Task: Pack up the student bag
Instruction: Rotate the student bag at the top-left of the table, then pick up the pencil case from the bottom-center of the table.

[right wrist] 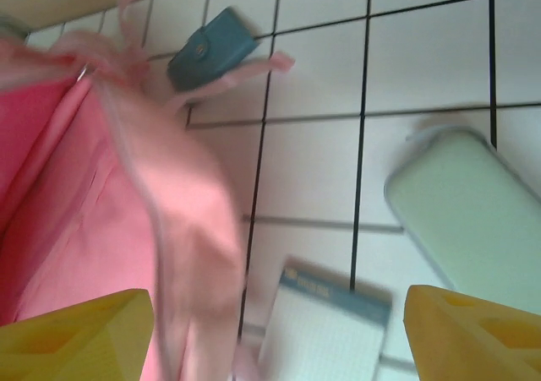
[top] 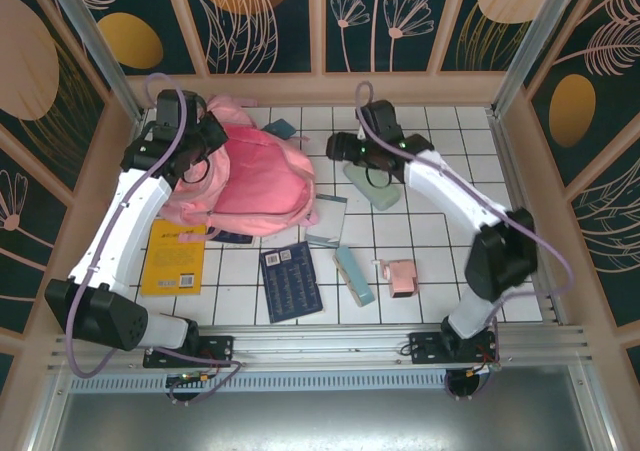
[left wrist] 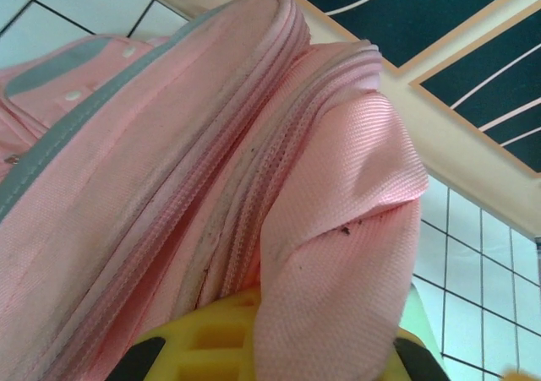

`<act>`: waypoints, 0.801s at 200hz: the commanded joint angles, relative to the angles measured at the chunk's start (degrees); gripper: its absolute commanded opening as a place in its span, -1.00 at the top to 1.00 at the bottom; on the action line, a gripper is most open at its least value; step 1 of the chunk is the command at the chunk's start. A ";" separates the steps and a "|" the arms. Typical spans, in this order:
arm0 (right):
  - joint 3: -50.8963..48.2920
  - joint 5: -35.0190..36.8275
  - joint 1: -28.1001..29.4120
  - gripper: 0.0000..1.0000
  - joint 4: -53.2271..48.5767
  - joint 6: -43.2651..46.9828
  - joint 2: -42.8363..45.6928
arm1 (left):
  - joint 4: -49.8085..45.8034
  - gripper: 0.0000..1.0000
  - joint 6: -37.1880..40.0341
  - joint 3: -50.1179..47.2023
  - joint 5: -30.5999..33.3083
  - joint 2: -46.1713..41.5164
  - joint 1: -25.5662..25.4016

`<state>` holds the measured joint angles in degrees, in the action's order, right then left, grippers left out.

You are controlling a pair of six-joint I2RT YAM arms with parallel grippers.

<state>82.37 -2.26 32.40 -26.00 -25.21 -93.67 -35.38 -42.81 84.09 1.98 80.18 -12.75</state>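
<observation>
The student bag (top: 255, 176), a big soft pink backpack, lies at the back left of the tiled table. My left gripper (top: 205, 149) is shut on a fold of its pink fabric near the top; in the left wrist view that fold (left wrist: 338, 254) runs down between the yellow fingers (left wrist: 203, 339), beside the zipper rows. My right gripper (top: 332, 149) hovers at the bag's right edge. In the right wrist view its yellow fingertips (right wrist: 76, 330) stand wide apart, open, with a blurred pink flap of the bag (right wrist: 186, 229) hanging loose near the left one.
Around the bag lie a yellow book (top: 175, 256), a dark blue book (top: 290, 281), a notepad (top: 327, 221), a pale green case (top: 372, 186), a teal box (top: 353, 274), a small pink item (top: 402, 278) and a blue wallet (top: 279, 128). Wooden walls enclose the table.
</observation>
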 commanded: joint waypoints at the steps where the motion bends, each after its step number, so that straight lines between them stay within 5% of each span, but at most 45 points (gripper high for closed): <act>1: -8.92 5.56 6.00 -0.56 -3.85 4.07 6.69 | 8.70 1.00 -2.51 -1.32 -2.27 -1.43 0.14; 34: -20.27 5.49 14.86 -0.50 -11.23 2.19 15.12 | 9.02 1.00 -1.53 -1.61 -4.93 -0.99 0.10; 74: -26.27 6.81 23.28 -0.50 -16.77 -2.68 15.36 | 8.66 1.00 -0.19 -0.75 -6.02 -1.08 0.10; 112: -31.31 9.41 24.81 -0.49 -15.31 -3.97 12.60 | 7.87 1.00 0.72 -0.40 -5.49 -1.16 0.10; 160: -33.74 8.02 24.82 -0.17 -11.49 -3.18 11.03 | 7.51 1.00 1.40 0.08 -5.77 -1.03 0.10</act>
<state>49.60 4.71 57.01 -39.11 -28.32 -82.04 -33.08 -42.39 82.11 -2.74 80.20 -12.73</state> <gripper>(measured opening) 0.616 0.082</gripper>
